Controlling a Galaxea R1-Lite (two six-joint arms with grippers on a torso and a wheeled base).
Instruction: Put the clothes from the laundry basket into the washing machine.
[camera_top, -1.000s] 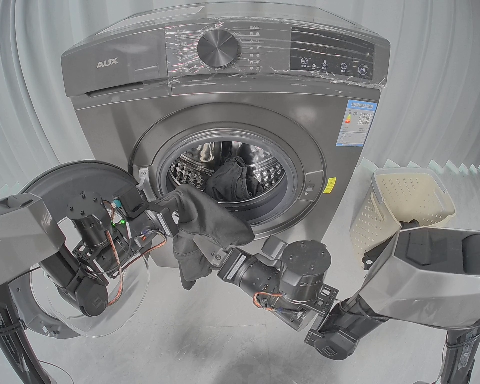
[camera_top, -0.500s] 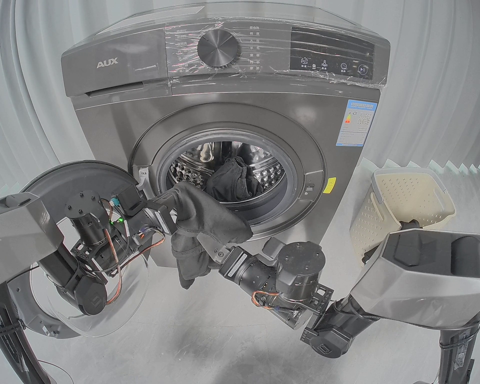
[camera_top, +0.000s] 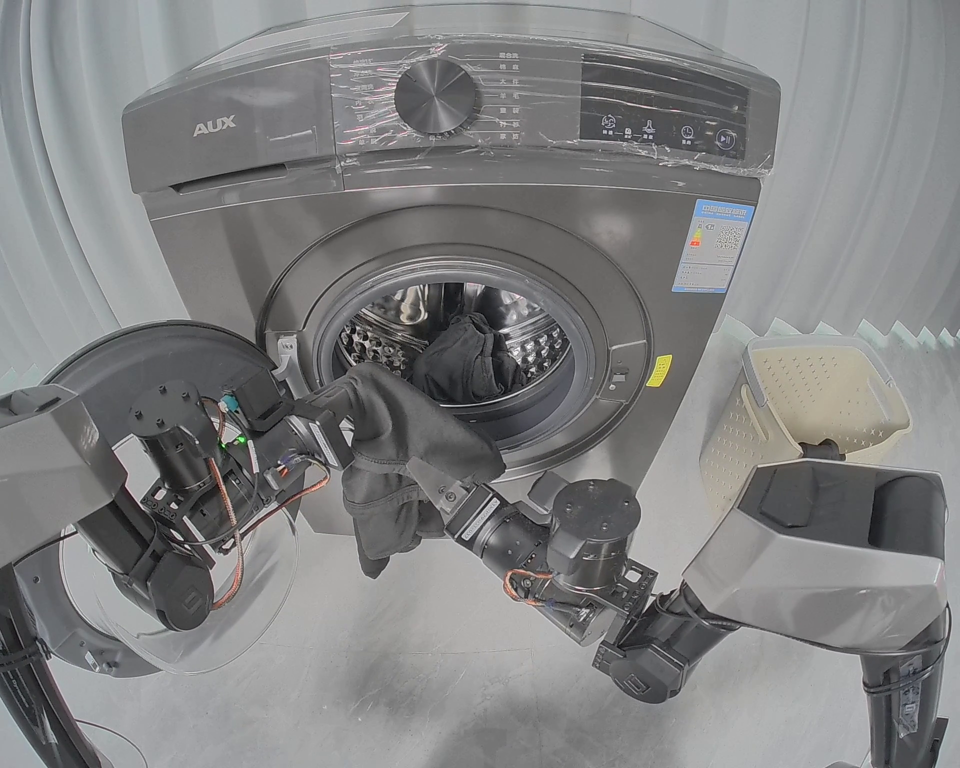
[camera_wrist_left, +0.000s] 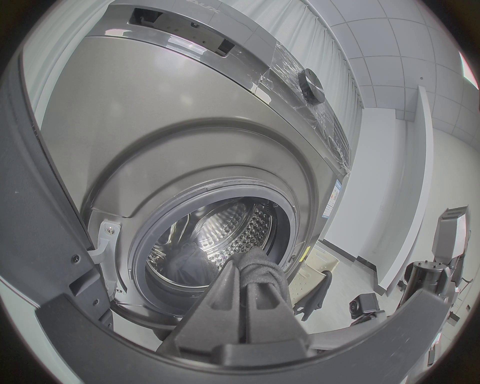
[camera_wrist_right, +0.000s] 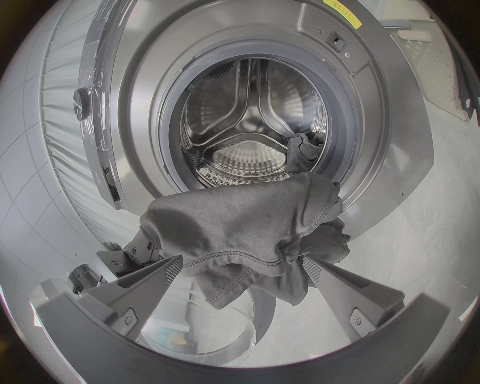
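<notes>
Left pincer (camera_wrist_left: 245, 305) clamping dark garment (camera_top: 410, 435), at washing machine (camera_top: 450, 225) mouth; right pincer (camera_wrist_right: 241, 265) spread wide, under it

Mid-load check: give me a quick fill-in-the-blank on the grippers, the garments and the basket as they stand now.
1. The left gripper is ____ on the dark garment.
2. The right gripper, under that same garment, is ____.
3. A second dark garment lies inside the machine's ____.
4. The cream laundry basket stands on the robot's ____ side of the washing machine.

Missing words: shut; open; drum; right.
</notes>
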